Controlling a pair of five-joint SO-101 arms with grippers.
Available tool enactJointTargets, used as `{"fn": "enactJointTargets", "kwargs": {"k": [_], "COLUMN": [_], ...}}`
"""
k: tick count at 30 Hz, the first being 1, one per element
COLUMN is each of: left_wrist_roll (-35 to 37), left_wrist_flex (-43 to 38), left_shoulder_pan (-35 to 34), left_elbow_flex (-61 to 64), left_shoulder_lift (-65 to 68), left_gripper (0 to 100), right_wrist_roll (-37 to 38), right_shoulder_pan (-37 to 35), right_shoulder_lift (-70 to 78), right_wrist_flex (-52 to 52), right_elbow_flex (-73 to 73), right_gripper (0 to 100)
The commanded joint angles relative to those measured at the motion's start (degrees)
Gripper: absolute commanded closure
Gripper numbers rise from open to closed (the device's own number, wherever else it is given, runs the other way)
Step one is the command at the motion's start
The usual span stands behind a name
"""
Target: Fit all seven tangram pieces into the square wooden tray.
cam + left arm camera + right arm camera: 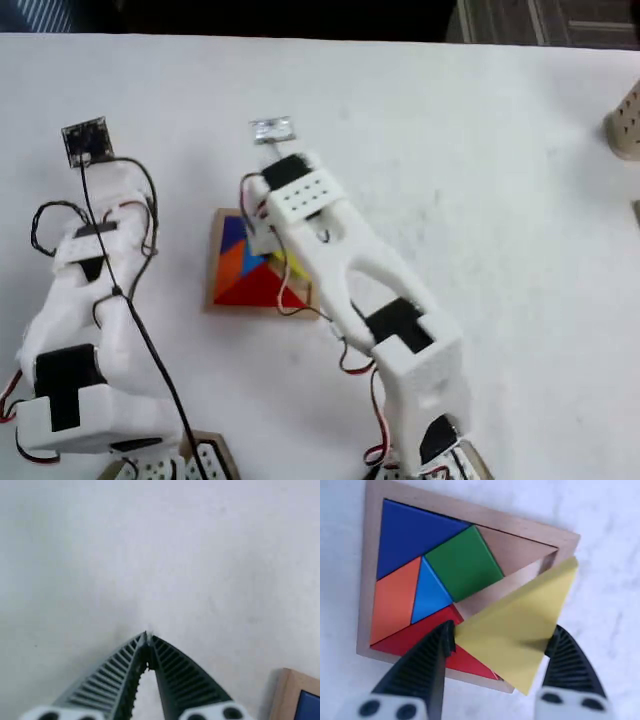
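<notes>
Right wrist view: right gripper (502, 630) holds yellow triangle (525, 615) tilted over tray (374, 555).

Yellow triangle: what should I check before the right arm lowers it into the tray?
1. Grip: right pincer shut on the yellow triangle: ok.
2. Room: bare tray floor beside the green square: ok.
3. Alignment: the triangle overhangs the tray rim and covers part of the red triangle: not ok.
4. Left pincer shut over bare table, off the tray: ok.
5. Piece count: six lie in the tray, the seventh is held: ok.
</notes>
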Motion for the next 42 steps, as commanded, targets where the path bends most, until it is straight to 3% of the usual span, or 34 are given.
{"fn": "enactJointTargets", "kwargs": {"k": [1,5,8,12,17,21,26,33,38,42], "left_wrist_roll": [0.4,0.4,0.4,0.4,0.4,0.4,0.4,0.4,-0.1,-9.2], "left_wrist_flex": [-0.2,-0.2,-0.2,-0.2,-0.2,-0.2,-0.1,0.4,0.1,-0.2], "left_shoulder_pan": [-0.7,-0.7,-0.7,-0.7,-0.7,-0.7,-0.5,0.0,5.7,13.3], "left_elbow_flex": [-3.3,-3.3,-3.3,-3.3,-3.3,-3.2,-2.9,-1.6,4.5,12.9], "left_shoulder_lift": [-0.3,-0.3,-0.3,-0.3,-0.3,-0.3,-0.3,-0.8,-6.5,-14.7], "left_gripper": [97,97,97,97,97,97,97,98,98,98], "right_wrist_roll": [-0.4,0.0,0.4,8.2,11.0,13.7,14.2,12.1,12.2,12.2], "right_shoulder_pan": [-1.2,-3.1,-5.1,-6.3,-5.4,-2.4,4.4,10.8,14.5,17.4], "right_shoulder_lift": [0.9,4.4,6.9,10.4,11.3,9.1,0.9,-9.7,-15.8,-18.4], "right_wrist_flex": [-2.1,-3.6,-0.7,6.5,18.2,18.5,18.4,8.7,2.2,0.8], "right_elbow_flex": [-0.6,-2.2,-6.5,-13.8,-24.8,-25.4,-20.0,-0.4,11.9,16.4], "right_gripper": [84.3,82.7,74.5,66.2,68.7,78.0,98.3,98.0,98.1,98.1]}}
